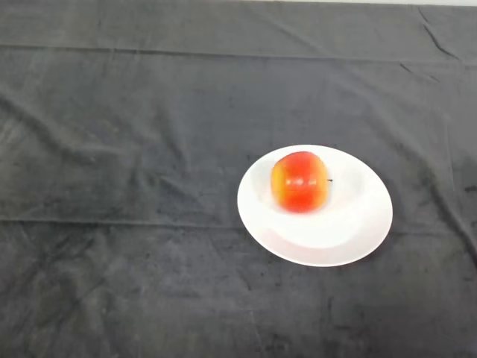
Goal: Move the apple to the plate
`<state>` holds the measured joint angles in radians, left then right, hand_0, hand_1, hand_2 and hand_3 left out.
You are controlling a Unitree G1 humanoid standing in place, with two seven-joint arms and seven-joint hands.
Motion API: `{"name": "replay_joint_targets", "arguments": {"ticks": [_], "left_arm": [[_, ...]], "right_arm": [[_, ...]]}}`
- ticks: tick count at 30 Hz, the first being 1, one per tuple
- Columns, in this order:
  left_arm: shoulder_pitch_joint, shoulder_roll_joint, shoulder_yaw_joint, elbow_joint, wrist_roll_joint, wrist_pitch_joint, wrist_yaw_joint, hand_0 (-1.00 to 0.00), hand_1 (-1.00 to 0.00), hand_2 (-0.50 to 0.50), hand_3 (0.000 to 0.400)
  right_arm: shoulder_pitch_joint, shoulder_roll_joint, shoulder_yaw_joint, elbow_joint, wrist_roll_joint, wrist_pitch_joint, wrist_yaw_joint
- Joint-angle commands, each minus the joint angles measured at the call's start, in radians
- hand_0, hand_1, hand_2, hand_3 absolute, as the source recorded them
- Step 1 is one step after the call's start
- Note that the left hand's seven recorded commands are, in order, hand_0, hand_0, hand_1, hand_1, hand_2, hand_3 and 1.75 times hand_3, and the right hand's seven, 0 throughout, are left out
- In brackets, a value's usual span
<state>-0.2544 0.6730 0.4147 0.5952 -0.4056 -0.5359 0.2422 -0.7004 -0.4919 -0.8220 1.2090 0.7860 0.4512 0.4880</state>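
Covering table: creased dark cloth (134, 149)

The dark grey wrinkled cloth (134, 246) runs past the left, right and bottom edges of the head view, so its full extent cannot be told, and the table beneath it is wholly covered. The red and yellow round apple (299, 182) hides the part of the white round plate (328, 239) on which it rests, along with a stretch of the plate's floor behind it. The apple's underside is out of sight, and its short dark stem at the right is too small to make out clearly.
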Motion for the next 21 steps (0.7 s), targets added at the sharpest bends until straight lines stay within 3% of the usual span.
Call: {"name": "replay_joint_targets", "arguments": {"ticks": [1, 21], "left_arm": [[-0.031, -0.027, 0.06, 0.027, 0.03, 0.014, -0.007, 0.0, 0.0, 0.0, 0.0], [-0.045, -0.05, 0.085, 0.027, 0.066, 0.022, -0.019, 0.0, 0.0, 0.0, 0.0]], "right_arm": [[-0.027, -0.028, -0.012, -0.024, 0.0261, -0.004, 0.0012], [-0.026, -0.028, -0.012, -0.025, 0.0261, -0.004, 0.0009]]}}
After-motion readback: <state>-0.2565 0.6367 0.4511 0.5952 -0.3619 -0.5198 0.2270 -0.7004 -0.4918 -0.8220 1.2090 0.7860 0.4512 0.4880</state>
